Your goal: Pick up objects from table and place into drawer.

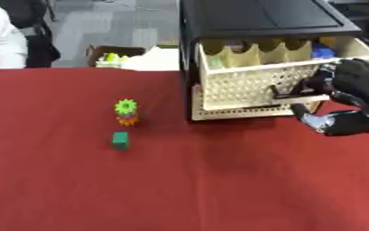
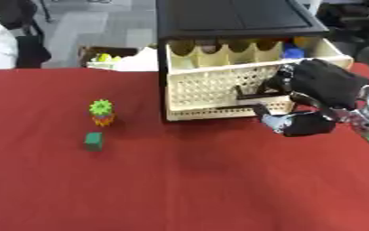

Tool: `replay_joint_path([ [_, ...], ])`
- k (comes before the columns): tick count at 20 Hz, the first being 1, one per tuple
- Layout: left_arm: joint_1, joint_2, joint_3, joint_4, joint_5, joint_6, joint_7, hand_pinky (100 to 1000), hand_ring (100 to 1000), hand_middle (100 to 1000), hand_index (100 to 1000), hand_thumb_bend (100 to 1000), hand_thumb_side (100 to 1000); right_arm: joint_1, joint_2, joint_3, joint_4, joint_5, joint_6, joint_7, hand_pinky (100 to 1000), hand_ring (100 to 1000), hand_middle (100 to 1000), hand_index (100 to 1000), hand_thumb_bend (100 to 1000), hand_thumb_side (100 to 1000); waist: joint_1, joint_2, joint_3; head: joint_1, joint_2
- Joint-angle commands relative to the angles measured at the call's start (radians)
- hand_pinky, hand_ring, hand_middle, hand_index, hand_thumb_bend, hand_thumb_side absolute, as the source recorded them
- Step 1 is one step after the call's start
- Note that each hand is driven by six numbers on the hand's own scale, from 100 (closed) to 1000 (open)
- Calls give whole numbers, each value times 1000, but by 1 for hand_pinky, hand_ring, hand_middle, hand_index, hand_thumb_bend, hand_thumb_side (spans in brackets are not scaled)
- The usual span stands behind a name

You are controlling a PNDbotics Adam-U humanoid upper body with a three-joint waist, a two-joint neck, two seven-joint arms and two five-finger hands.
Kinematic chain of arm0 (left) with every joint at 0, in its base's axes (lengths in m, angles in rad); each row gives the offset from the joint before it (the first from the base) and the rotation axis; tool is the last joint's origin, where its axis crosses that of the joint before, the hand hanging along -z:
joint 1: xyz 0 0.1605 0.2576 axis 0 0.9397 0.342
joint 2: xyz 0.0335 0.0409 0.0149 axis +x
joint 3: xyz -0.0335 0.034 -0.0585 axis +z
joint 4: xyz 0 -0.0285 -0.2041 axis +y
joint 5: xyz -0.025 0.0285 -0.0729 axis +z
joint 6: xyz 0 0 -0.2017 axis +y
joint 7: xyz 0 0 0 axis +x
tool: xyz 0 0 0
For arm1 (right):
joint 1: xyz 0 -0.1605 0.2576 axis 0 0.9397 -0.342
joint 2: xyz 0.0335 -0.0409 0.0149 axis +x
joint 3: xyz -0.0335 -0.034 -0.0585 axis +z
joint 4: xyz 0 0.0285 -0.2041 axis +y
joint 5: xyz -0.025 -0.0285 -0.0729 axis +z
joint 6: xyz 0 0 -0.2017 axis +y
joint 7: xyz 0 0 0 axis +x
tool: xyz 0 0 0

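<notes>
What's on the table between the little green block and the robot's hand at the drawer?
Only bare red tablecloth lies between the green block and the right hand at the drawer, as the left eye view shows.

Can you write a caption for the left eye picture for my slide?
Right hand at the open drawer's handle; two toys wait.

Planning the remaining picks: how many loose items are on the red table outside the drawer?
2: a green and orange gear-shaped toy left of the drawer unit, and a green block just nearer than it. The right hand may hide something.
</notes>
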Motion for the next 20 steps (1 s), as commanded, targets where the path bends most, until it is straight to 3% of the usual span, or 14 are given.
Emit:
replay_joint_path([
  [1, -4, 11, 2, -18, 5, 2, -3, 720, 720, 685, 750, 100, 877, 1, -47, -8, -36, -1, 8, -7, 100, 100, 100, 679, 100, 1000, 0, -24, -3, -1, 3],
  [20, -3, 10, 3, -18, 10, 3, -2, 720, 729, 686, 750, 100, 869, 81, -40, -19, -118, -2, 29, 5, 100, 100, 100, 676, 100, 1000, 2, -33, -15, 1, 0],
])
